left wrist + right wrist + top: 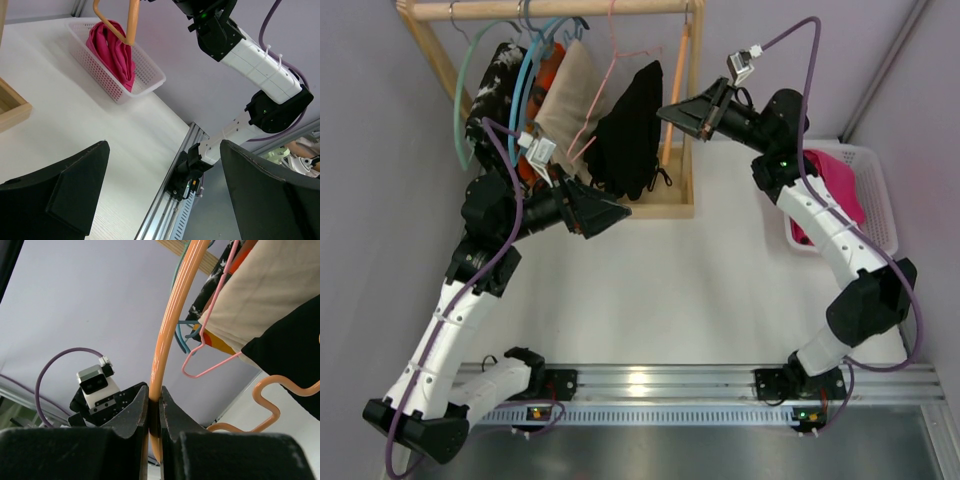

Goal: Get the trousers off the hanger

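**Top view**
- Left fingers (pixel 595 212): spread wide and holding nothing, poised over the tabletop (pixel 720 290) just in front of the wooden rack (pixel 550 10).
- Right fingers (pixel 685 112): clenched on the orange hanger (pixel 678 70) at the rack's right end.
- Black trousers (pixel 630 130): hanging on the rack just left of the orange hanger, with thin drawstrings dangling at the lower edge. I cannot tell which hanger carries them.
- Magenta trousers (pixel 835 180): bunched in the white basket (pixel 880 200) at the tabletop's right side, partly hidden by the right arm (pixel 830 225).
- Beige garment (pixel 570 100): hanging left of the black trousers, with a pink hanger (pixel 585 130) between them.

**Left wrist view**
- Left fingers (pixel 60 195): released and far apart, with only the tabletop (pixel 75 115) and the rail (pixel 170 210) showing between them.
- Magenta trousers (pixel 112 50): heaped in the white basket (pixel 145 75), rising above its rim.
- Orange hanger (pixel 132 20): its lower loop shows in front of the basket.

**Right wrist view**
- Right fingers (pixel 130 415): pinched tight on the orange hanger (pixel 172 315), its rod squeezed between the tips.
- Black trousers (pixel 295 355): at the right edge, just under the beige garment (pixel 265 295).
- Pink hanger (pixel 210 367): its corner pokes out below the beige garment.
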Controlling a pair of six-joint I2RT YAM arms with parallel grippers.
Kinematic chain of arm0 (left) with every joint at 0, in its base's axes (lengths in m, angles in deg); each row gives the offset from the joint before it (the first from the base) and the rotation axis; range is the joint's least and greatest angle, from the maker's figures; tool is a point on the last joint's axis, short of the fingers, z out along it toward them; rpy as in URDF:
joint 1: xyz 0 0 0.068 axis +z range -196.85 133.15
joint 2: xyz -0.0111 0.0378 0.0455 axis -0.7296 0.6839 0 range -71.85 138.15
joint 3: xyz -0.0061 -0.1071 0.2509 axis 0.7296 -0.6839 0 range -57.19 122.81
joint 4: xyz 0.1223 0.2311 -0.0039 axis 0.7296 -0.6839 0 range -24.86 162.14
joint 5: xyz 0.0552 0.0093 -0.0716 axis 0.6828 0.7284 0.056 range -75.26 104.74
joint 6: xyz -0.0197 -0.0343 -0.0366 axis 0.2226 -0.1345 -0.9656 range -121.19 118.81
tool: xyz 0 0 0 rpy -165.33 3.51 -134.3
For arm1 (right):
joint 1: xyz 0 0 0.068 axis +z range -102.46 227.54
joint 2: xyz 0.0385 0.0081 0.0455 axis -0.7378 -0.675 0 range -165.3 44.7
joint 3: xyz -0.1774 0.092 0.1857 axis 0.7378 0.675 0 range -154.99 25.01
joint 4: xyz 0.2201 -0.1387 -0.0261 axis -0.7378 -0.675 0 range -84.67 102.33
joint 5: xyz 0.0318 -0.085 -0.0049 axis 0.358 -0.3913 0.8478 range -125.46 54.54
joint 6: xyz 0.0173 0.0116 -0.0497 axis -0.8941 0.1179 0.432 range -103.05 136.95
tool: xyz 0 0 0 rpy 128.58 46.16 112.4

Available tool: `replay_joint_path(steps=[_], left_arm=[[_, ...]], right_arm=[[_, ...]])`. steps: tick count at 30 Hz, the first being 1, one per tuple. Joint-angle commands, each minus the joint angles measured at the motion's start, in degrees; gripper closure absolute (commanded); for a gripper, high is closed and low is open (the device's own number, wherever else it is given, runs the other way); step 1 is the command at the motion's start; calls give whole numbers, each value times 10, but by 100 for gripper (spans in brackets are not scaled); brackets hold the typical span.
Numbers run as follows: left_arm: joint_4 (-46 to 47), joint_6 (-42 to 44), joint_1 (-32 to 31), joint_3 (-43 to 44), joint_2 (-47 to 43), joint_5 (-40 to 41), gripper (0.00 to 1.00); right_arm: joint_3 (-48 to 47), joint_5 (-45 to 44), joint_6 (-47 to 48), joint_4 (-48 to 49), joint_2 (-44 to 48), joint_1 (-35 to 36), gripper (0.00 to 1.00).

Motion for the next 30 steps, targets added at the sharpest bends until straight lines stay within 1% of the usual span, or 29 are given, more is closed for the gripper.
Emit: replay_joint_path(steps=[1,9,12,13,14,15,16,19,21,23,24,29,30], left_arm=[[7,4,6,8,-10,-2,1],[-5,10,13,21,-10,4,1],[-16,25,16,33,-8,6,1],[-25,29,17,37,-8,6,1],[-29,35,20,41,-8,9,1],[-35,42,22,51,-7,12,1],[-38,45,24,56,-4,11,1],[-50,58,27,83,1,0,1],[-68,66,30,105,5,-1,1],[-98,79,35,120,14,-3,2],[-108,87,37,130,19,-2,2],[-133,96,54,177,49,-17,1],[-145,102,58,185,55,-13,1]], right_arm=[[-30,8,-8,46,-7,-14,100],[13,12,-3,42,0,-24,100],[28,13,5,34,13,-22,86],[31,12,14,30,18,-23,68],[36,12,19,26,27,-21,59],[40,12,26,19,32,-20,52],[42,13,29,5,36,-20,39],[57,11,55,-24,56,-20,22],[72,9,67,-38,75,-20,17],[83,8,87,-61,89,-20,4],[87,8,93,-66,96,-20,1],[95,-4,169,-125,131,-20,1],[94,-15,183,-154,136,-20,1]])
